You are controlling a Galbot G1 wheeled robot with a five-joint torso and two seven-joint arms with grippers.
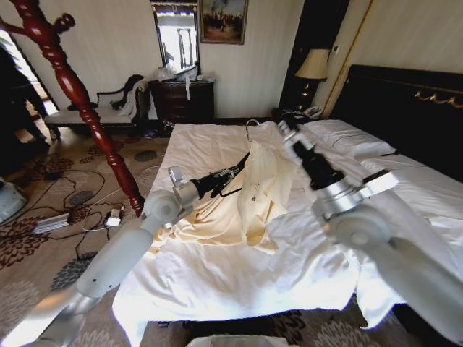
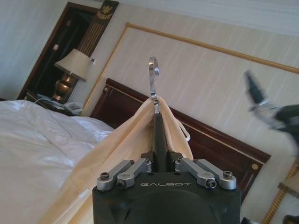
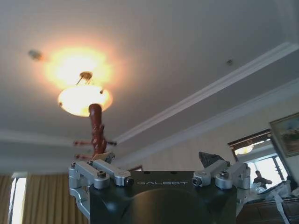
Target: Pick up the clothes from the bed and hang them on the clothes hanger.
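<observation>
I see my left gripper (image 2: 160, 140) with its jaws closed on the black clothes hanger (image 1: 233, 173), holding it above the middle of the bed (image 1: 217, 282). The pale clothes (image 1: 262, 189) hang over the hanger, and their lower part lies on the white sheet. The silver hook (image 2: 153, 77) points up. My right gripper (image 1: 283, 130) is raised just beside the clothes; its jaws stand apart and hold nothing.
</observation>
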